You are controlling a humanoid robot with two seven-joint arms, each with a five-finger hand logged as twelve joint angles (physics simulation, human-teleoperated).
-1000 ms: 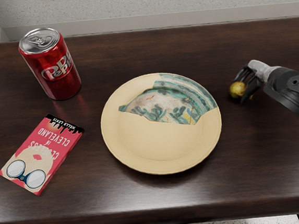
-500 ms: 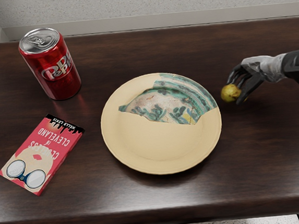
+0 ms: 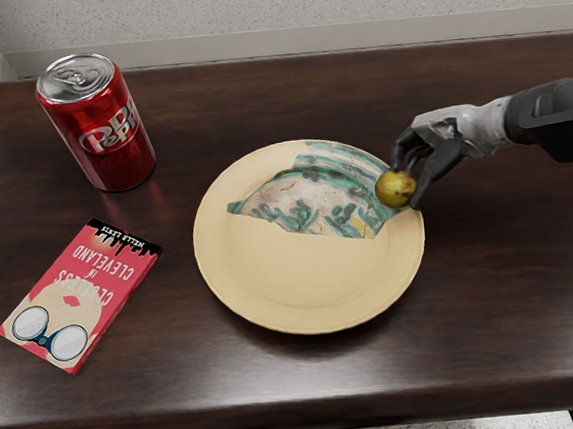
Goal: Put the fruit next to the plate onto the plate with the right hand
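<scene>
Head view: I see my right hand (image 3: 431, 148) with its fingers curled around the small yellow-green fruit (image 3: 396, 187). The fruit is over the right rim of the tan patterned plate (image 3: 275, 311).

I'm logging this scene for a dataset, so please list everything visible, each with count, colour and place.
soda can: one, red with silver top, upright at the table's far left.
book: one, red and pink cover, flat at the front left.
plate: one, cream with green-blue pattern, table centre.
fruit: one, yellow-green, over the plate's right rim.
table: one, dark brown wood, under everything.
right hand: one, black fingers, grey wrist, in from the right edge, closed on the fruit.
</scene>
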